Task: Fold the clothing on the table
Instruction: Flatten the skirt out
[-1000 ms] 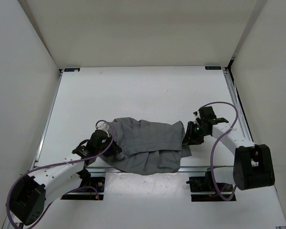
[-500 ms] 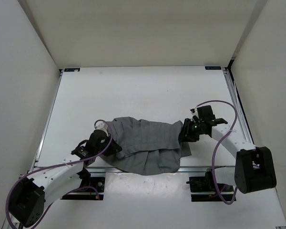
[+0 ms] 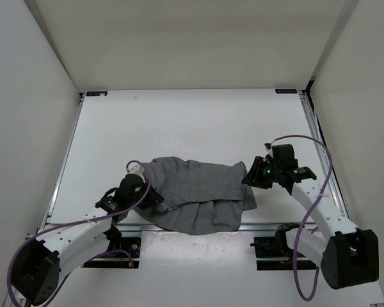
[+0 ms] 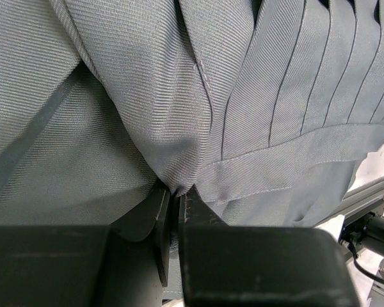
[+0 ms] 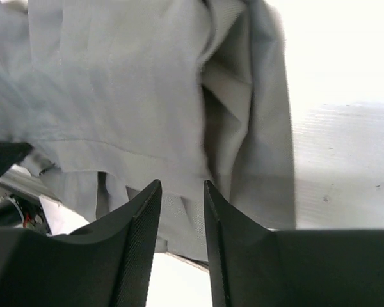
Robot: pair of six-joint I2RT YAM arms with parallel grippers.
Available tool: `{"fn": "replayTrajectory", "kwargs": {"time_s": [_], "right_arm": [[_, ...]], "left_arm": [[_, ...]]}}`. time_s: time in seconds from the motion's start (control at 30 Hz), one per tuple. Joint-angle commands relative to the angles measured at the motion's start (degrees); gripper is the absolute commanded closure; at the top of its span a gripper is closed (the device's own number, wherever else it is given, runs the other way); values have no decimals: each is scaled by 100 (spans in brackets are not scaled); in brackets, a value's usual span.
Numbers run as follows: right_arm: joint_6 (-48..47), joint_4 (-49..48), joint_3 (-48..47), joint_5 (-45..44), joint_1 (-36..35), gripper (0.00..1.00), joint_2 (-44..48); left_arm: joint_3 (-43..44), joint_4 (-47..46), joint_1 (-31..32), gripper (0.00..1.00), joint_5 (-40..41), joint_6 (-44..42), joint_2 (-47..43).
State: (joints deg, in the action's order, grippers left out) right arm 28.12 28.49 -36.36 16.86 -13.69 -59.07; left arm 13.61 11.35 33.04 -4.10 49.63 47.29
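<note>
Between my left hand (image 4: pixel 177 206) and right hand (image 5: pixel 181 187), the clothing (image 3: pixel 198 192) lies bunched at the worktop's (image 3: pixel 179 125) near edge. The left hand is clamped on a fold. The right hand hovers over the cloth's end, fingers apart and empty. One rough fold looks made; I judge neat folds are left to do.

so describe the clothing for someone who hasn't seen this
Start at the big white table and go to its near edge. The clothing is the grey pleated heap there, the only soft, wrinkled thing, its left end pinched by the left gripper.
</note>
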Motion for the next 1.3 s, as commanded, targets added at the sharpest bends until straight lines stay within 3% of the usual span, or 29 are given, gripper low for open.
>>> {"fn": "replayTrajectory", "kwargs": {"time_s": [0.0,0.37,0.6,0.63,0.7,0.8,0.93,1.07,1.27], "right_arm": [[133,-141,251,53,95,60,-69],[273,-976,621,353,-28,57,-711],[466,-1398,700,722,-256,61,-790],[466,-1416,718,713,-300,66,-834],[501,-1408,665,766,-318,88,-922],[493,-1224,525,845,-415,100,-730],[248,-592,25,494,-389,99,-553],[28,-284,32,502,-239,83,-658],[194,-353,164,494,-432,73,-536]], "left_arm": [[-34,-107,19,100,-38,47,-44],[-16,-116,-8,100,-3,73,-44],[-165,-177,-43,100,-47,126,-149],[-165,-177,-34,100,-30,144,-167],[-191,-160,-69,100,-21,126,-193],[-130,-72,-122,100,-64,74,-229],[-33,51,-166,100,-21,-23,-299],[-95,-19,-175,100,-91,29,-334],[-174,24,-236,100,-135,47,-422]]}}
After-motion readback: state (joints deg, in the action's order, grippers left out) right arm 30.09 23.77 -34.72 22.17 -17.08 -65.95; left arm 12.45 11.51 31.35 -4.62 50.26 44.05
